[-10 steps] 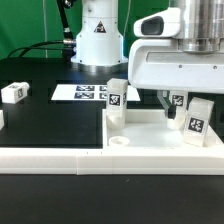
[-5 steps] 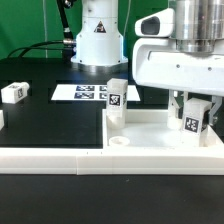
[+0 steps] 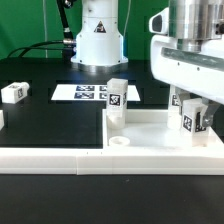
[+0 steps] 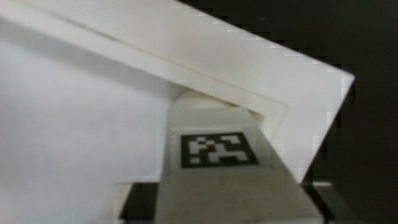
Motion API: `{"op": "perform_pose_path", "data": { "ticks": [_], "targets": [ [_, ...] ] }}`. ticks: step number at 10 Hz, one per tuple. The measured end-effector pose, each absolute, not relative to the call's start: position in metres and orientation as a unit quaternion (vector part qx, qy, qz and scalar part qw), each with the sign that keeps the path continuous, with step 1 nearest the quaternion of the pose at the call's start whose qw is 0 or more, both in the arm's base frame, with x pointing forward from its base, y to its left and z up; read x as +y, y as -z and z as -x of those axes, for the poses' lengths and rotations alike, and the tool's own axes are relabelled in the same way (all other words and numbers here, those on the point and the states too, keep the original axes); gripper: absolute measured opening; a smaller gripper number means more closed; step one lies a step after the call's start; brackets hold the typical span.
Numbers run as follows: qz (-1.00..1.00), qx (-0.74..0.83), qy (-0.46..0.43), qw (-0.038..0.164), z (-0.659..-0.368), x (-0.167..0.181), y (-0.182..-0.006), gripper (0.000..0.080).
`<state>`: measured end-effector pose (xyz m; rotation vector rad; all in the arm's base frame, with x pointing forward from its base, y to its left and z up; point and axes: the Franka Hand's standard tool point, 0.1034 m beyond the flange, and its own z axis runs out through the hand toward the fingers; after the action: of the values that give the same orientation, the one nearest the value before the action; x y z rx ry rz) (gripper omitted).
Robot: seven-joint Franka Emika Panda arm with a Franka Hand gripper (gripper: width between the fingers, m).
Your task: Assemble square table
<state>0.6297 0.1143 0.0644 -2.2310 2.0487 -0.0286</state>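
The square table's white slab (image 3: 150, 132) lies with its rimmed face up and a corner hole (image 3: 120, 143) showing. One tagged white leg (image 3: 117, 95) stands upright at its back corner. My gripper (image 3: 194, 124) hangs over the slab at the exterior view's right, shut on a second tagged leg (image 3: 195, 118). In the wrist view that leg (image 4: 217, 150) fills the gap between my dark fingers (image 4: 150, 200), and its far end reaches toward the slab's rimmed corner (image 4: 267, 95). A third leg (image 3: 14, 92) lies loose on the black table at the exterior view's left.
The marker board (image 3: 84, 92) lies flat behind the slab, in front of the robot base (image 3: 97, 40). A long white border bar (image 3: 50, 153) runs along the front edge. Another white part (image 3: 1, 118) shows at the far left edge.
My jaws have closed on the leg at the exterior view's right, which stood loose between them a second ago. The gripper has turned in place.
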Motion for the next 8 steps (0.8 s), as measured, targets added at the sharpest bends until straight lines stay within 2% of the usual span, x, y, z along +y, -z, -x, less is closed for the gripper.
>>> {"op": "perform_pose_path", "data": {
  "ticks": [2,3,4,5,6,7,8],
  "targets": [
    [0.615,0.784,-0.007,0.089,-0.6294,0.1190,-0.0636,0.0290],
    [0.595,0.799,-0.006,0.091,-0.6296,0.1196,-0.0637,0.0290],
    [0.598,0.796,-0.006,0.089,-0.6290,0.1193,-0.0626,0.0365],
    [0.612,0.786,-0.005,0.089,-0.6289,0.1191,-0.0622,0.0501],
    [0.614,0.784,-0.005,0.089,-0.6288,0.1193,-0.0622,0.0501],
    [0.681,0.727,0.000,0.084,-0.6288,0.1204,-0.0648,0.0622],
    [0.773,0.629,0.018,0.085,-0.6313,0.1214,-0.0671,0.0642]
  ]
}}
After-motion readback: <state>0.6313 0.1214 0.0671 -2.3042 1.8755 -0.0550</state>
